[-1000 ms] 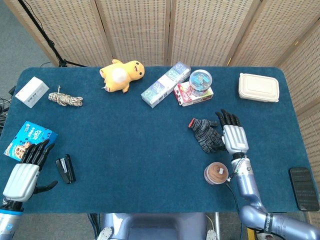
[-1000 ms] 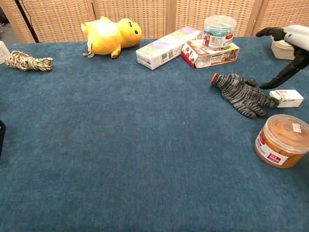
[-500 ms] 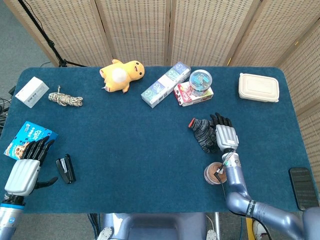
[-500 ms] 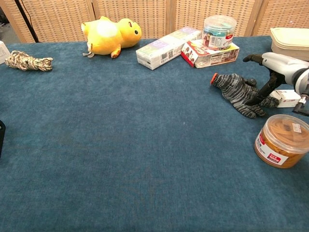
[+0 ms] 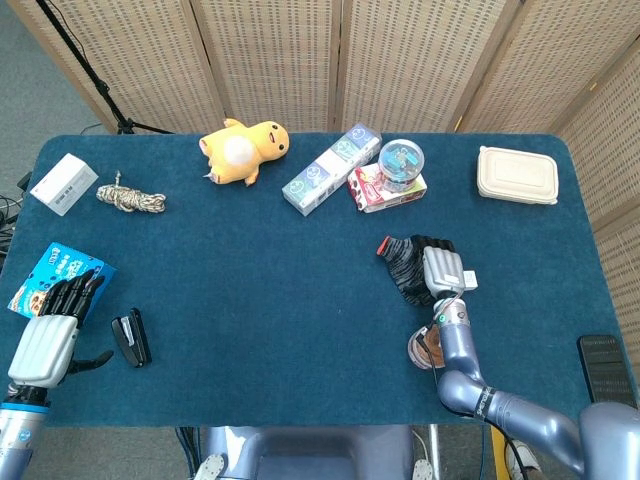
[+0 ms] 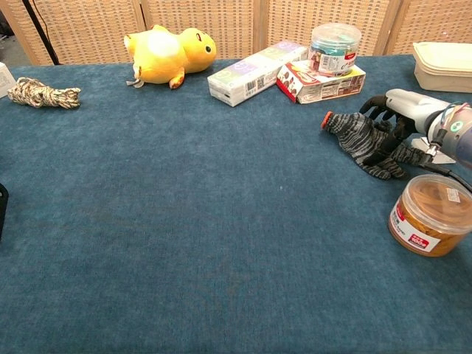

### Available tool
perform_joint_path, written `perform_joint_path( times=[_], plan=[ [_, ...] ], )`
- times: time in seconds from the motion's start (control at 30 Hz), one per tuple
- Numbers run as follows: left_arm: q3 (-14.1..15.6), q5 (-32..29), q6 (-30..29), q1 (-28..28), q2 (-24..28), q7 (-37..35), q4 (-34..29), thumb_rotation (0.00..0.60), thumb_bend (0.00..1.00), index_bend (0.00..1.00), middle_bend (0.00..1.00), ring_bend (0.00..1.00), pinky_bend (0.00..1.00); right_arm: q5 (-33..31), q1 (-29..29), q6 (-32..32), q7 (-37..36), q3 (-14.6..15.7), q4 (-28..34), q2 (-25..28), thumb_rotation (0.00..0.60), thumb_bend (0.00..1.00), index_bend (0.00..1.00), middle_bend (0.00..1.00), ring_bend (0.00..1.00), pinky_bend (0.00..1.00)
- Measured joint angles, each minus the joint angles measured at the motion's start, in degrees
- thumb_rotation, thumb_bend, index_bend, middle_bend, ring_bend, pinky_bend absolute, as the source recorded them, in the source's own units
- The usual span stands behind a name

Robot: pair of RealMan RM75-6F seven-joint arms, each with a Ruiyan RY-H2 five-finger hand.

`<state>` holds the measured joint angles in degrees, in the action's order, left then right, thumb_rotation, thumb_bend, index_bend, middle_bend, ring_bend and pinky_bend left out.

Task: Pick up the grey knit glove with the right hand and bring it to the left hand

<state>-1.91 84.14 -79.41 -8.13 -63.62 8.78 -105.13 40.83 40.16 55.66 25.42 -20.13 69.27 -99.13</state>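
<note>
The grey knit glove (image 5: 404, 266) (image 6: 359, 139) lies flat on the blue table, right of centre, its orange-tipped cuff pointing left. My right hand (image 5: 441, 268) (image 6: 405, 116) sits low over the glove's finger end. Its dark fingers (image 6: 378, 108) bend down onto the knit and touch it, while the thumb reaches under toward the glove's fingers. The glove is not lifted. At the table's near left corner, my left hand (image 5: 48, 337) hovers with its fingers apart, holding nothing; only the head view shows it.
A jar of brown paste (image 5: 431, 347) (image 6: 431, 214) stands just in front of the right hand, with a small white box (image 5: 467, 279) beside it. Behind are a red box (image 6: 319, 81), a round tub (image 6: 332, 39) and a long carton (image 6: 255, 71). A black stapler (image 5: 130, 338) lies by the left hand.
The right hand has moved left and come down from beside the glove onto its finger end, its fingers bending over it. The glove has not moved. The left hand has barely shifted.
</note>
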Motion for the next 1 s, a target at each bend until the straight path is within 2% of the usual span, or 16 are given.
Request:
perform_joint_path(
  times=[0.1, 0.2, 0.3, 0.37, 0.6, 0.73, 0.83, 1.0],
  plan=[
    [0.03, -0.15, 0.06, -0.08, -0.12, 0.23, 0.01, 0.600, 0.03, 0.00, 0.00, 0.00, 0.00, 0.35, 0.19, 0.76, -0.04, 0.15, -0.81, -0.64, 0.600, 0.33, 0.35, 0.42, 0.43, 0.31],
    [0.05, -0.33, 0.29, -0.25, -0.21, 0.40, -0.03, 0.600, 0.03, 0.00, 0.00, 0.00, 0.00, 1.34, 0.16, 1.16, -1.01, 0.36, -1.51, -1.11, 0.600, 0.47, 0.45, 0.52, 0.53, 0.37],
    [0.09, -0.42, 0.55, -0.45, -0.34, 0.62, -0.06, 0.600, 0.03, 0.00, 0.00, 0.00, 0.00, 3.22, 0.03, 1.74, -2.51, 0.63, -2.31, -1.59, 0.600, 0.59, 0.51, 0.57, 0.58, 0.39],
    [0.14, -0.46, 0.66, -0.55, -0.42, 0.77, -0.12, 0.600, 0.03, 0.00, 0.00, 0.00, 0.00, 5.05, -0.10, 2.22, -3.86, 0.94, -3.09, -2.02, 0.600, 0.63, 0.53, 0.59, 0.59, 0.39],
    [0.15, 0.21, 0.74, -1.01, -0.49, 1.23, 0.03, 0.600, 0.03, 0.00, 0.00, 0.00, 0.00, 10.19, -0.73, 3.70, -7.36, 2.02, -3.19, -2.43, 0.600, 0.65, 0.56, 0.60, 0.61, 0.39],
    [0.07, 2.56, 1.26, -2.17, -0.11, 0.96, 0.92, 0.600, 0.03, 0.00, 0.00, 0.00, 0.00, 14.60, -1.27, 4.71, -9.88, 3.06, -1.48, -1.60, 0.600, 0.64, 0.56, 0.60, 0.61, 0.39],
    [0.07, 5.13, 2.78, -3.89, 0.84, -1.30, 1.82, 0.600, 0.03, 0.00, 0.00, 0.00, 0.00, 19.31, -1.53, 5.56, -12.24, 4.28, -0.23, -0.74, 0.600, 0.64, 0.56, 0.60, 0.61, 0.39],
    [0.59, 9.66, 7.69, -8.42, 3.19, -9.50, 3.60, 0.600, 0.03, 0.00, 0.00, 0.00, 0.00, 29.09, -1.53, 7.40, -17.92, 6.67, 1.28, 0.63, 0.600, 0.64, 0.56, 0.60, 0.61, 0.39]
  ],
)
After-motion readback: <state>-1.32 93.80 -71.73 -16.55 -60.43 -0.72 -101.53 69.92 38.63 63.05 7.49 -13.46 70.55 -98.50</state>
